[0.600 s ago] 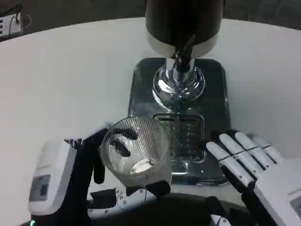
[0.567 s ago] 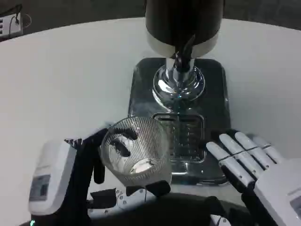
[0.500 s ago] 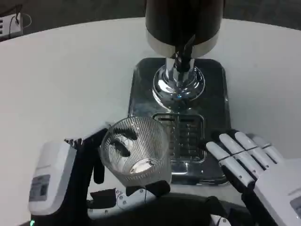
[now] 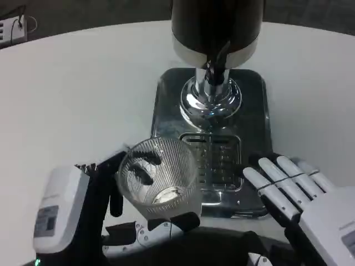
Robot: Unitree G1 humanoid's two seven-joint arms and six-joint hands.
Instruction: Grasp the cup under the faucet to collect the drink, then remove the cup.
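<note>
Two hands low at the near edge of the white counter point(image 4: 83, 83). Left hand point(image 4: 97, 208) wrapped around the cup point(image 4: 160, 177) — dark fingers visible through the ribbed wall on the far side, thumb against the near side, so held from the side and probably kept upright to avoid spilling. Cup placed just left of the drip grate point(image 4: 219, 160), at the front-left corner of the metal tray point(image 4: 166, 94), not under the faucet point(image 4: 213, 69) now; judged as not yet brought under it. Clear glass or plastic, fine vertical ribs, wide mouth, narrower bottom; something pale at the bottom, amount of drink hard to tell. Further right, dispenser point(image 4: 216, 25) standing on the tray. Right hand point(image 4: 291, 191) holding nothing, fingers straight and a little apart, lying over the tray's front-right corner — seemingly waiting.
</note>
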